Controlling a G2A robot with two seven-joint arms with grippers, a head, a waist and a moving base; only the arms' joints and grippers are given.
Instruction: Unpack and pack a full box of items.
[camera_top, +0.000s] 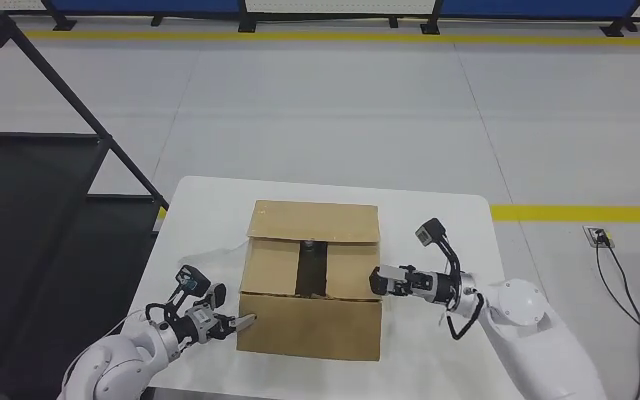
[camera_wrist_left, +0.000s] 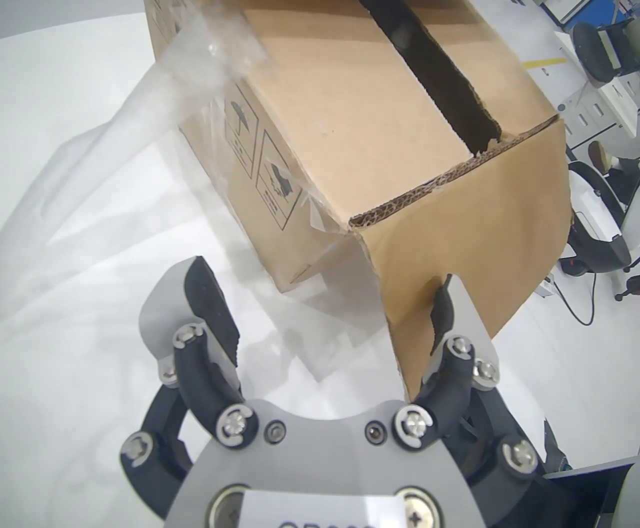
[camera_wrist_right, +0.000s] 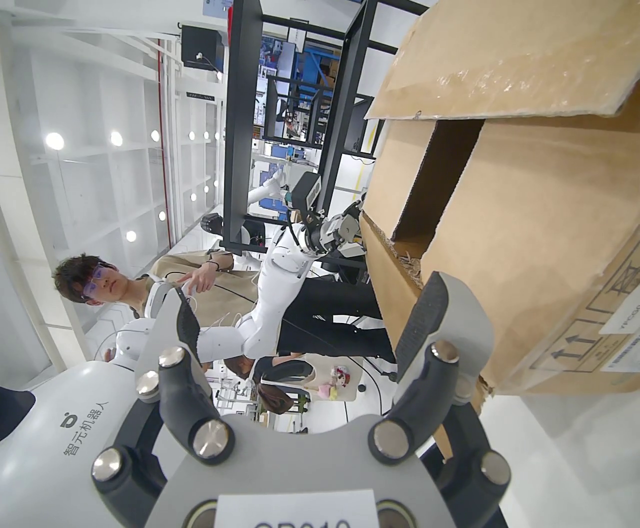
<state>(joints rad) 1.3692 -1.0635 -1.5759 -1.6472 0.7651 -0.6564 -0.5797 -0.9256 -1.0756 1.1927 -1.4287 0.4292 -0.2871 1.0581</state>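
Note:
A brown cardboard box (camera_top: 312, 280) stands mid-table, its top flaps nearly shut with a dark gap (camera_top: 312, 268) between them. My left gripper (camera_top: 238, 322) is open at the box's near left corner; in the left wrist view (camera_wrist_left: 330, 305) one finger (camera_wrist_left: 447, 310) is at the box's folded-out near flap and the other stands free. My right gripper (camera_top: 378, 281) is open at the box's right side, level with its top edge; in the right wrist view (camera_wrist_right: 310, 320) one pad (camera_wrist_right: 425, 320) lies against the box (camera_wrist_right: 525, 225).
The table (camera_top: 200, 220) is white. Loose clear tape or film (camera_wrist_left: 165, 115) hangs off the box's left wall onto the table. A black frame (camera_top: 70, 120) and a dark panel stand left of the table.

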